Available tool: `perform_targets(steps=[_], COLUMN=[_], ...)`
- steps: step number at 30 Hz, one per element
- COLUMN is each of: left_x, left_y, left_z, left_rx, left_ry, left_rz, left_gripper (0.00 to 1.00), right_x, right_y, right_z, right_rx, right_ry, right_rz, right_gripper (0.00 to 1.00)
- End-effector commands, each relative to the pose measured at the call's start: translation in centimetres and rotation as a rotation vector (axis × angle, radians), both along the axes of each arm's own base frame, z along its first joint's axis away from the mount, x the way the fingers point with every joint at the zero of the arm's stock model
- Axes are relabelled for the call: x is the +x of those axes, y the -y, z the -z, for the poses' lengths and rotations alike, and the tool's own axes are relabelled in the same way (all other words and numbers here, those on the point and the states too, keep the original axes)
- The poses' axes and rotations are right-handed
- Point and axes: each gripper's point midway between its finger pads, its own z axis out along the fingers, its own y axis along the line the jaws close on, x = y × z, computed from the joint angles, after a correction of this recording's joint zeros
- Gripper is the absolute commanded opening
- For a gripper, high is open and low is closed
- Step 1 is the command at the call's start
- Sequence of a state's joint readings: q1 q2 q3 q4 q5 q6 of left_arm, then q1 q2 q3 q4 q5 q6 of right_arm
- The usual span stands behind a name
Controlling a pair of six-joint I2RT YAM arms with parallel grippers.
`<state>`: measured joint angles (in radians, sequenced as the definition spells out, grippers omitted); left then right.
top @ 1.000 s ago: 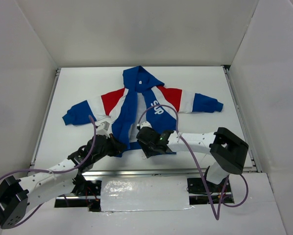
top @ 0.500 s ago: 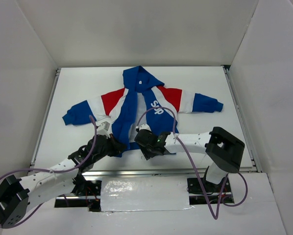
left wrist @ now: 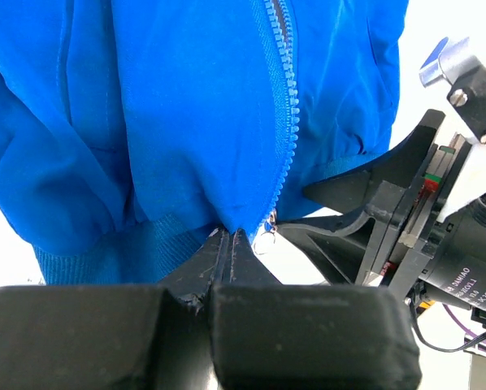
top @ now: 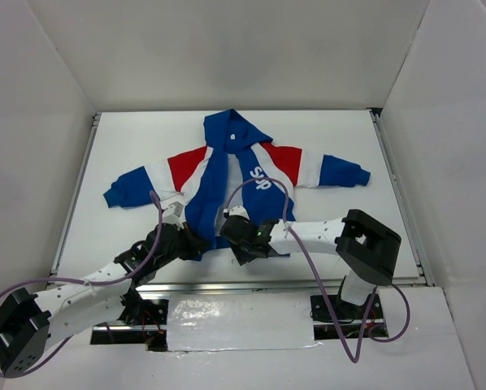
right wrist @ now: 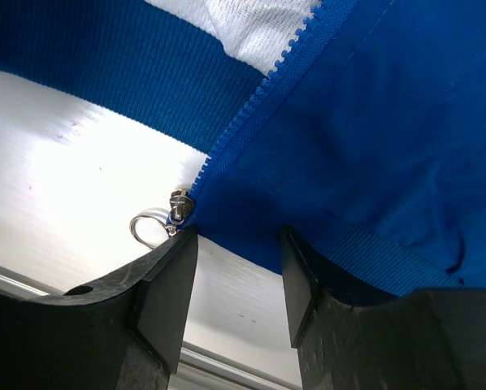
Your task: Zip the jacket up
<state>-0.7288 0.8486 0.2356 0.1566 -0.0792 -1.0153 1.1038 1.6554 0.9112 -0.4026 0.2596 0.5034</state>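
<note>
The jacket lay front-up on the table. Its slider sat at the very bottom of the zipper, and the hood lay at the end farthest from the slider. Above the slider the front looked open to us, with one row of teeth running up and white lining showing past it.

The left gripper had its fingers pressed together, pinching the hem just beside the slider. The right gripper had its fingers spread, straddling the hem edge on the slider's other side. One finger stood just beside the pull ring, and nothing was pinched yet.

We judged the main risk to be a wrong catch. The pull ring was small and lay flat against the table, off to one side of the slider, so the closing fingers could have taken hem cloth instead, or nudged the ring away. A pull on cloth would have bunched the jacket without moving the slider. If the left pinch beside the slider had slipped, the whole front would have ridden up. Loose lining above the slider could also have jammed in it. We could not tell whether both tooth rows were seated in the slider.
</note>
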Motion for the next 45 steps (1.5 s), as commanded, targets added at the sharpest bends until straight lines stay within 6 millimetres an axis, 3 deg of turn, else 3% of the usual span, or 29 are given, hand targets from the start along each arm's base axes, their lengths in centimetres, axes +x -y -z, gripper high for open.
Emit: perform_targets(steps=[1,4,5,7,10,11,13,14,19,22,26,30,37,41,45], left_x=[0.3,0.3,0.4,0.3,0.3,0.3,0.3,0.3,0.2,0.2,0.3,0.3,0.4,0.3,0.3], left_y=[0.2,0.3,0.3,0.3,0.2,0.2,0.1,0.1,0.2,0.4,0.5,0.6,0.6,0.5,0.3], left_z=[-0.6,-0.6,-0.6,-0.6,-0.6,-0.6,-0.7,-0.6,-0.4,-0.4,-0.4,-0.4,-0.3,-0.1,0.1], left_rx=[-0.005,-0.006,-0.006,-0.006,-0.002,-0.001,-0.002,0.000,0.001,-0.003,-0.009,-0.005,-0.009,-0.008,-0.005], left_ry=[0.040,0.039,0.039,0.037,0.039,0.039,0.040,0.038,0.035,0.038,0.035,0.032,0.034,0.027,0.024], left_rz=[0.018,0.019,0.019,0.022,0.020,0.019,0.018,0.018,0.024,0.032,0.034,0.034,0.030,0.024,0.014], left_gripper=[0.00,0.00,0.00,0.00,0.00,0.00,0.00,0.00,0.00,0.00,0.00,0.00,0.00,0.00,0.00], right_x=[0.2,0.5,0.5,0.5,0.2,0.1,0.0,0.0,0.2,0.4,-0.2,-2.1,-3.5,-3.3,-2.5], right_y=[-0.5,-0.7,-0.9,-0.9,-0.9,-0.9,-0.8,-0.8,-0.9,-1.7,-3.7,-5.3,-6.5,-6.2,-5.5], right_z=[0.6,0.2,0.3,0.5,1.1,1.2,1.3,1.2,0.2,-1.7,-3.1,-3.3,-3.8,-4.0,-3.2], right_rx=[0.000,0.012,0.009,0.001,-0.011,-0.012,-0.010,-0.008,0.017,0.109,0.236,0.286,0.369,0.362,0.303], right_ry=[0.009,0.022,0.019,0.013,-0.005,-0.009,-0.013,-0.012,-0.006,0.001,-0.048,-0.150,-0.213,-0.194,-0.158], right_rz=[0.024,0.037,0.032,0.029,0.024,0.023,0.022,0.030,0.075,0.149,0.171,0.111,0.088,0.100,0.118], right_gripper=[0.52,0.50,0.44,0.41,0.29,0.16,0.14,0.00,0.00,0.00,0.00,0.00,0.33,0.35,0.28])
